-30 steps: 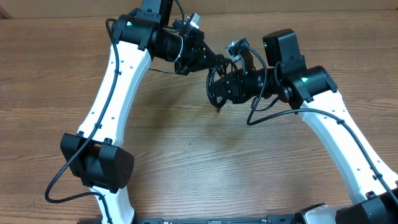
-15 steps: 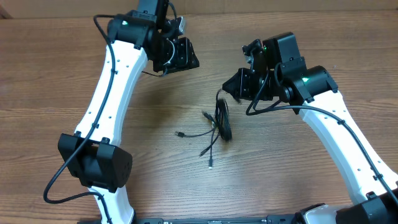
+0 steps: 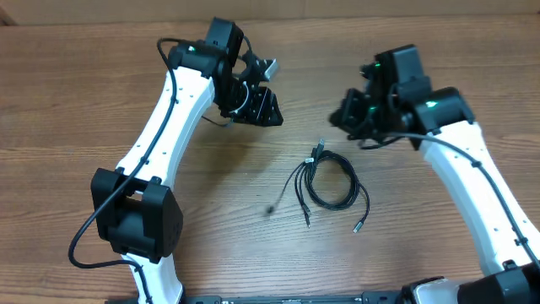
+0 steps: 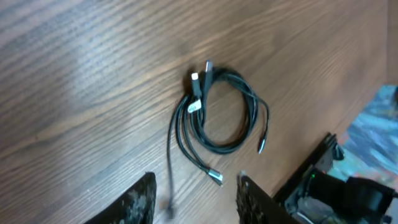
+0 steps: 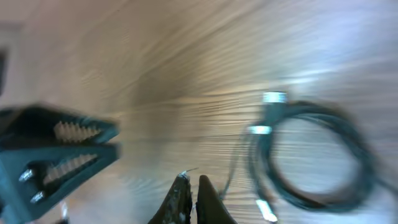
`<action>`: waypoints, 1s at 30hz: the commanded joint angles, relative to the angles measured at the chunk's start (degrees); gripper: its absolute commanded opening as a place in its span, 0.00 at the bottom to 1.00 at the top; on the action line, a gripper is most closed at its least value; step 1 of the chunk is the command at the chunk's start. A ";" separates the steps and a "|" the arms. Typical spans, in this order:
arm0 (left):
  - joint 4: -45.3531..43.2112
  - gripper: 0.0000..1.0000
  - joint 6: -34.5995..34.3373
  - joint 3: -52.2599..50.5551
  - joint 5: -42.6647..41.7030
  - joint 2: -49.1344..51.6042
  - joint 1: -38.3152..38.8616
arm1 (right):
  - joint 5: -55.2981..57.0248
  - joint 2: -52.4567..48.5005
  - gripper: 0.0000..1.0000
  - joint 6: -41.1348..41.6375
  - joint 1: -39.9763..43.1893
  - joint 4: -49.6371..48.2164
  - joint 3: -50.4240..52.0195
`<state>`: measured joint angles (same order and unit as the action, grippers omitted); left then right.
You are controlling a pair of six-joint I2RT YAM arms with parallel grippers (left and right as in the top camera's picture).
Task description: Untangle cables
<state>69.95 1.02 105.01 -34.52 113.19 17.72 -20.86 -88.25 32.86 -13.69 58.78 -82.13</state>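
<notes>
Wooden table (image 3: 84, 127), coiled cables (image 3: 329, 181) lying loose, left pincer (image 4: 196, 200) spread and empty, right pincer (image 5: 191, 200) pressed together, empty.

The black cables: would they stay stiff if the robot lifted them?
Probably not. The cables lie in a curled loop with loose ends trailing, so they would likely droop. They look thin, so probably light. Pushed, the loop would likely slide and lose shape.
</notes>
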 commanded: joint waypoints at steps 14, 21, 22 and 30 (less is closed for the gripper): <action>-4.94 0.41 -25.57 -3.56 23.78 -0.98 17.51 | 4.57 1.77 0.47 -10.27 24.55 6.95 -0.37; -10.75 0.35 -42.05 -13.11 32.92 -0.98 22.97 | 4.57 1.77 0.49 -10.49 24.52 7.82 -0.33; -13.97 0.35 -42.95 -15.28 31.71 -0.98 23.58 | 4.57 1.77 0.49 -10.49 24.52 7.98 -0.33; -26.21 0.29 -48.76 -23.65 30.67 -0.98 25.18 | 4.57 1.73 0.49 -10.67 24.52 8.87 -0.33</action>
<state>45.43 -43.35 83.61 -4.89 113.14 42.37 -16.91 -88.23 22.68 10.79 67.44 -82.13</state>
